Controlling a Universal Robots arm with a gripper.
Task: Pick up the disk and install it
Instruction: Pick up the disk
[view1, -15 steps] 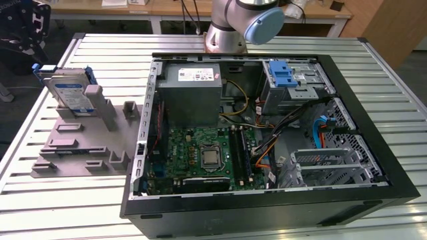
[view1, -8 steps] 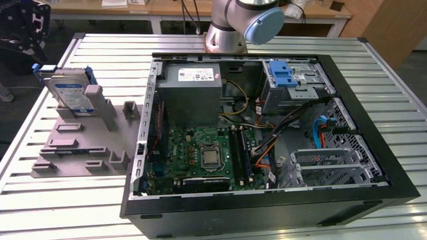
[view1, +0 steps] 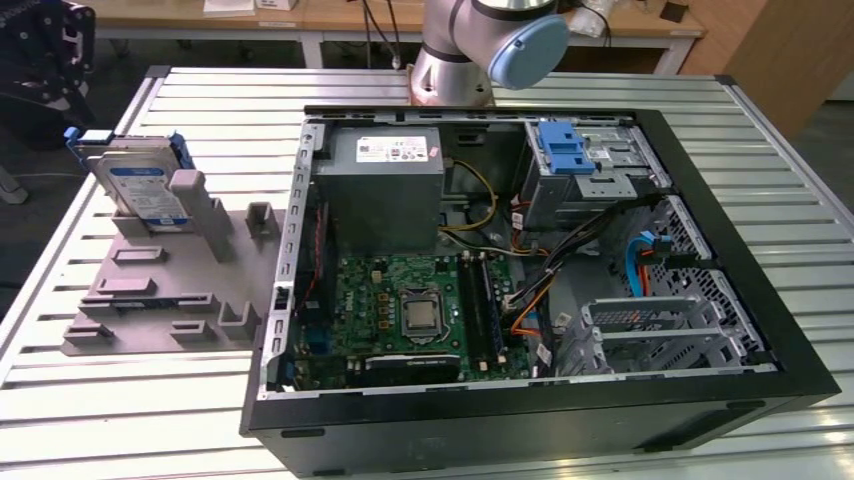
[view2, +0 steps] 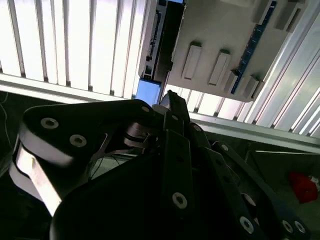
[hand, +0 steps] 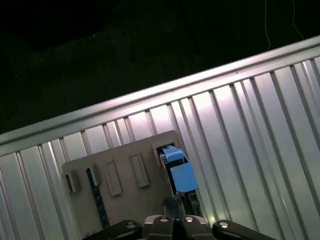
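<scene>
In the exterior view the disk (view1: 140, 186) stands upright in a grey holder (view1: 160, 290) on the slatted table (view1: 134, 410), at the exterior view's left of the open computer case (view1: 534, 405). So I judge that nothing of the task is done yet: the disk is not picked up and not installed.

In the second wrist view the gripper (view2: 169, 100) hangs above the holder, close to the blue edge of the disk, but apart from it. It is closed, with nothing in it.

In the first wrist view the disk sits at the holder's end, just beyond the gripper.
</scene>
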